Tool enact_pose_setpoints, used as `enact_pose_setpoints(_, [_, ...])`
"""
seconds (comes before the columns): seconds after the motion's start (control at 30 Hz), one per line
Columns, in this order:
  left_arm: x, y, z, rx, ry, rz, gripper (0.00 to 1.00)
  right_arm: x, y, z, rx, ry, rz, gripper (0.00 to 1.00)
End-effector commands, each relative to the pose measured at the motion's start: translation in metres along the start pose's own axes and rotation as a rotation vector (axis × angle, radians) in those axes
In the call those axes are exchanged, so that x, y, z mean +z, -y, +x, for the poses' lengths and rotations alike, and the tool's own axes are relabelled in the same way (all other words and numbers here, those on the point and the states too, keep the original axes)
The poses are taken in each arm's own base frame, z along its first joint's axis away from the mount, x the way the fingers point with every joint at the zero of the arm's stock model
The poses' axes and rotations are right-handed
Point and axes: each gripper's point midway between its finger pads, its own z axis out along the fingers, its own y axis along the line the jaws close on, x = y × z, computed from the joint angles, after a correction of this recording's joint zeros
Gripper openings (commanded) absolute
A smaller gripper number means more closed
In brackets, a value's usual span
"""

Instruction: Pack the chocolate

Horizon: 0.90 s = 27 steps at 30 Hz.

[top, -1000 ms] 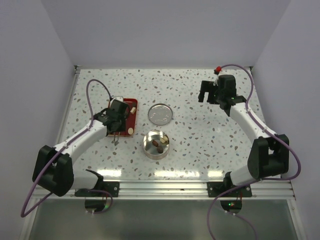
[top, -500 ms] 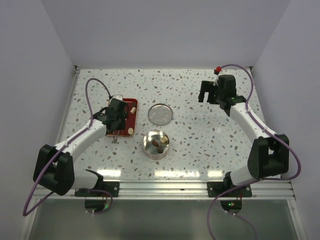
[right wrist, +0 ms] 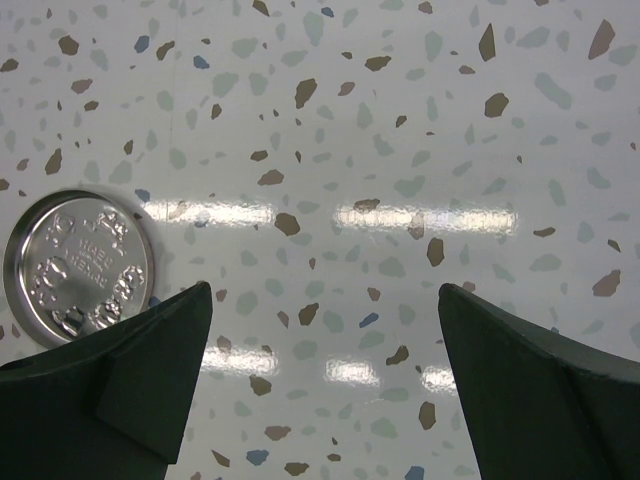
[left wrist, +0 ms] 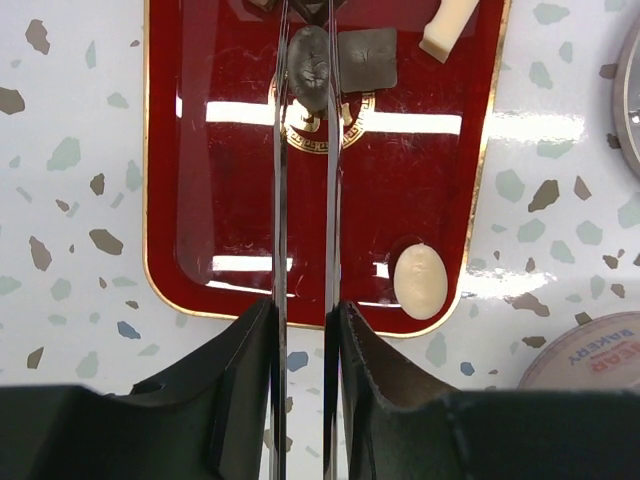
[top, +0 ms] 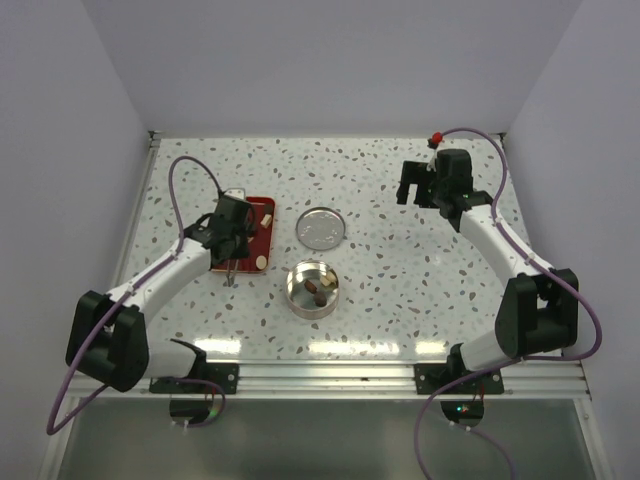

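A red tray (left wrist: 200, 200) holds chocolate: a dark oval piece (left wrist: 308, 65), a dark square piece (left wrist: 367, 58), a cream bar (left wrist: 450, 25) and a cream oval (left wrist: 420, 280). My left gripper (left wrist: 305, 310) is shut on thin metal tweezers (left wrist: 279, 200). Their two blades reach over the tray, one on each side of the dark oval piece. In the top view the left gripper (top: 232, 238) is over the tray (top: 264, 215). The open round tin (top: 312, 289) holds a few chocolate pieces. My right gripper (right wrist: 325, 300) is open and empty above bare table.
The tin's silver lid (top: 321, 228) lies flat beyond the tin, right of the tray, and also shows in the right wrist view (right wrist: 80, 265). The tin's edge (left wrist: 590, 350) sits close to the tray's near right corner. Grey walls enclose the table.
My left gripper has shifted slightly farther over the tray with the tweezers. The right arm has not moved.
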Motion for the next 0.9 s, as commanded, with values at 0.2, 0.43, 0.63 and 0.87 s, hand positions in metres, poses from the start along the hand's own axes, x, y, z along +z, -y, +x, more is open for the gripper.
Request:
enact_pose_setpoints(0.2, [-0.047, 0.023, -0.03, 0.017, 0.095, 0.208, 0.29, -0.007, -0.005, -0.03, -0.009, 0.066, -0.016, 0.99])
enact_pose_setpoints(0.43, [-0.078, 0.033, -0.015, 0.075, 0.073, 0.337, 0.3, -0.005, -0.012, -0.034, 0.0, 0.06, -0.044, 0.99])
enact_pose_setpoints(0.63, [-0.121, 0.061, 0.003, 0.17, 0.074, 0.524, 0.3, -0.006, -0.013, -0.039, 0.011, 0.066, -0.047, 0.99])
enact_pose_setpoints(0.87, [-0.168, 0.095, 0.022, 0.26, 0.08, 0.732, 0.3, -0.011, -0.015, -0.041, 0.026, 0.067, -0.048, 0.99])
